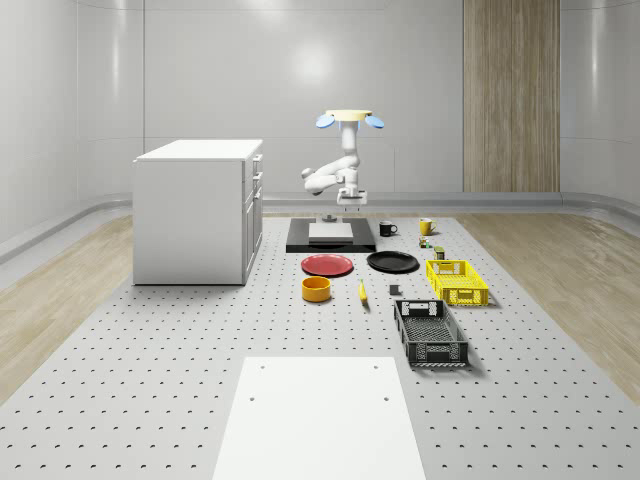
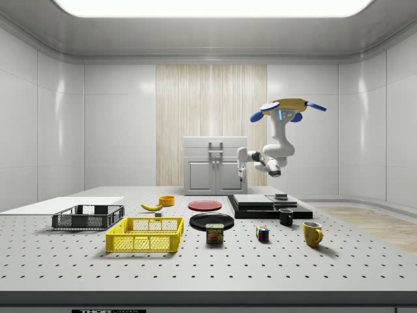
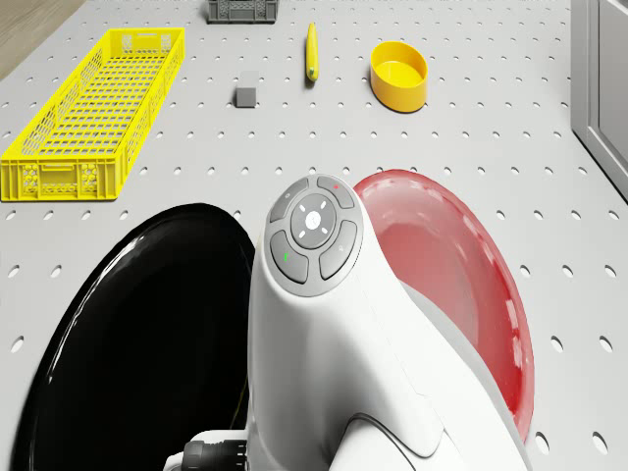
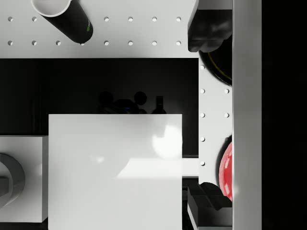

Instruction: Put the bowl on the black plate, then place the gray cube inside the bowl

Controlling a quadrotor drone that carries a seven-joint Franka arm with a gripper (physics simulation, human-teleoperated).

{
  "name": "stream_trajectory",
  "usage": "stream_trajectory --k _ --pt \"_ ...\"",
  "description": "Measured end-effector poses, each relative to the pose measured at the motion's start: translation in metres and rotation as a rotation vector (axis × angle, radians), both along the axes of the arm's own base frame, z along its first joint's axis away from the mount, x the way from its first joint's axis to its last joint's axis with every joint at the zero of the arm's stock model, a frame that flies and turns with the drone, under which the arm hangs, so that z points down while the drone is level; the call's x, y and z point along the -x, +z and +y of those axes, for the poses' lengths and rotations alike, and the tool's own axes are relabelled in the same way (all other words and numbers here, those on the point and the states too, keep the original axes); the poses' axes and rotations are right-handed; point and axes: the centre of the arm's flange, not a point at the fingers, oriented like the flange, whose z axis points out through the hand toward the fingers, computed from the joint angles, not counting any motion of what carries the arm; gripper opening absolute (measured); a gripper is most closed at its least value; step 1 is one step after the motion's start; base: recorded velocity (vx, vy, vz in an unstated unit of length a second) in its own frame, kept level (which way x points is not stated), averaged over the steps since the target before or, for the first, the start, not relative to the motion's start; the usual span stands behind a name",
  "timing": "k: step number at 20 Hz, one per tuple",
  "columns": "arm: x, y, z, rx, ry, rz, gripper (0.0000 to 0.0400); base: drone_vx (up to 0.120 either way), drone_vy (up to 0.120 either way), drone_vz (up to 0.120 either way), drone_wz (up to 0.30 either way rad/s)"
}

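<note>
In the whole-scene view our drone (image 1: 349, 118) hovers over the far black platform (image 1: 331, 240), gripper (image 1: 347, 199) well apart from the yellow bowl (image 1: 317, 289) and black plate (image 1: 393, 262).

In the drone view the gray cube (image 3: 245, 95) sits near the banana (image 3: 311, 51); we risk bumping it.

The claw is open and empty.

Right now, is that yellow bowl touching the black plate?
Apart. In the whole-scene view the yellow bowl sits on the table nearer the camera, with bare table between it and the black plate.
</note>
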Motion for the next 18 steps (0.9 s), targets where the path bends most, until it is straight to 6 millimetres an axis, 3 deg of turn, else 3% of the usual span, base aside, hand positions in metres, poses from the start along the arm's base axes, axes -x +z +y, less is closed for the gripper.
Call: stream_trajectory --k 9,18 --pt "0.0000 0.0000 -0.0001 0.002 0.000 0.000 0.0400 0.120 -0.107 -0.004 0.000" --pt "0.0000 0.0000 -0.0002 0.002 0.000 0.000 0.0400 0.120 -0.009 -0.120 0.000"
